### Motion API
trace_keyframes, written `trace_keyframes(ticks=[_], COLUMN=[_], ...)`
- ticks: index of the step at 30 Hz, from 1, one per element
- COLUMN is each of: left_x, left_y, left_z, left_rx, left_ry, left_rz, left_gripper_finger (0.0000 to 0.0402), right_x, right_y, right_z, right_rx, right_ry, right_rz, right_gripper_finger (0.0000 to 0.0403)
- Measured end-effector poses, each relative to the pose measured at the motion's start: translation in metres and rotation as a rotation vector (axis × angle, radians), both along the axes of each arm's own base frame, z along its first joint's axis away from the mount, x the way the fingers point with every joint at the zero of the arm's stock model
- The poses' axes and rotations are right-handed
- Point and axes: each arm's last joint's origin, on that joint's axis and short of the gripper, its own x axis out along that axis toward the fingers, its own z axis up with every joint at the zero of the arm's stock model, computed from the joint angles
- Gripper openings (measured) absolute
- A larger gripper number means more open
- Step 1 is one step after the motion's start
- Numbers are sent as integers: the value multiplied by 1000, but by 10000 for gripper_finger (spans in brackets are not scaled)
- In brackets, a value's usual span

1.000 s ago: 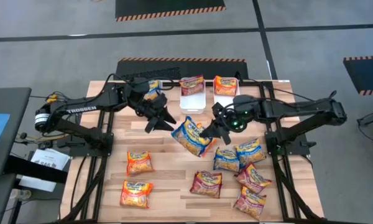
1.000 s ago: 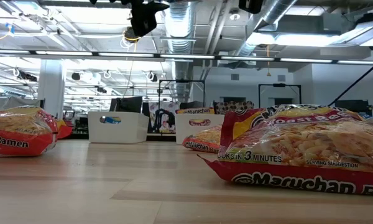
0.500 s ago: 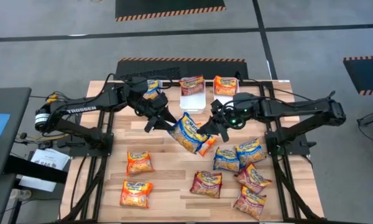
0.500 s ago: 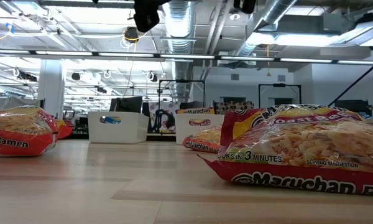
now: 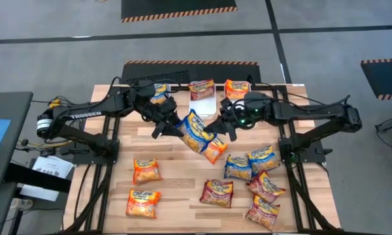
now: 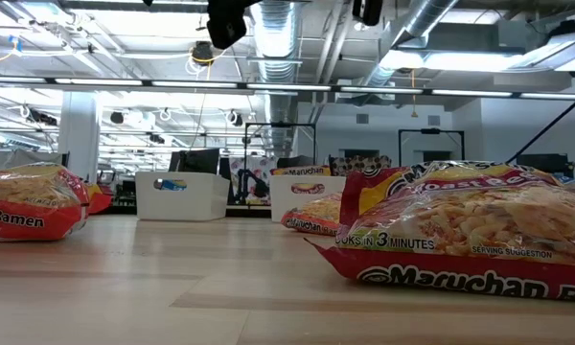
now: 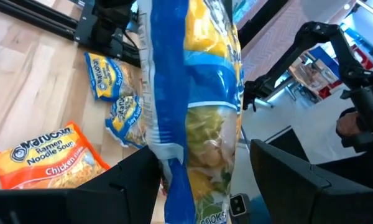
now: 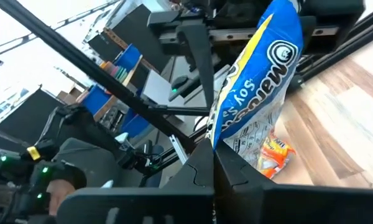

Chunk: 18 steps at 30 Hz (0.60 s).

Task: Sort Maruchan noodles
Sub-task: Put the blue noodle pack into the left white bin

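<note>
Packets number roughly thirteen, one blue packet (image 5: 196, 130) clenched by the right gripper (image 5: 217, 125), the left gripper (image 5: 172, 125) spread open beside it.

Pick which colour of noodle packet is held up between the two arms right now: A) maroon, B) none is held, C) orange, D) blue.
D: the blue packet hangs above the table, pinched in the right end effector, with the open left end effector right beside it.
</note>
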Motion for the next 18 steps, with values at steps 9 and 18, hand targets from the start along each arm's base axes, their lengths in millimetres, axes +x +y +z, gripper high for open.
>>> trace_keyframes(ticks=[9,18], left_x=[0,1], left_y=[0,1], left_z=[1,1], left_rx=[28,38], left_ry=[-22,-22], left_rz=[7,28], left_gripper_finger=[178,83], right_x=[0,0], right_y=[-3,-7], right_z=[0,1], right_rx=[1,2], right_ry=[-2,-15], right_rz=[-11,-26], right_gripper_finger=[6,8])
